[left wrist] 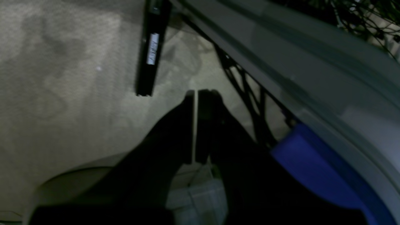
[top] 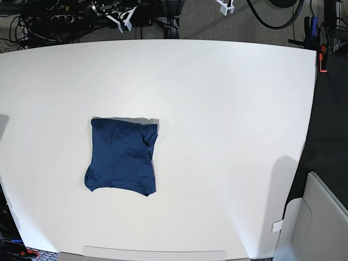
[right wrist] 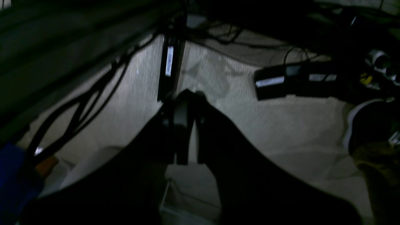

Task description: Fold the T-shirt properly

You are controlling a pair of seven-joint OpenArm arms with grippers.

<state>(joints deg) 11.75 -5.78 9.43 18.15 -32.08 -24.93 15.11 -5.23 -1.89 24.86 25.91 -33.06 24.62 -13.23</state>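
Dark navy-blue folded knit T-shirt (top: 122, 156) left of centre on white table (top: 228, 109), left gripper (left wrist: 197, 92) and right gripper (right wrist: 191, 93) closed, empty, off-table over carpet, well apart from shirt

The T-shirt (top: 122, 157) lies folded on the white table, left of centre in the base view — a compact, roughly square packet of dark navy-blue fabric, plain and slightly heathered. Its top edge is straight; the bottom corners are rounded and a little uneven. A fold or tuck bunches near the upper right corner — otherwise the surface lies flat.
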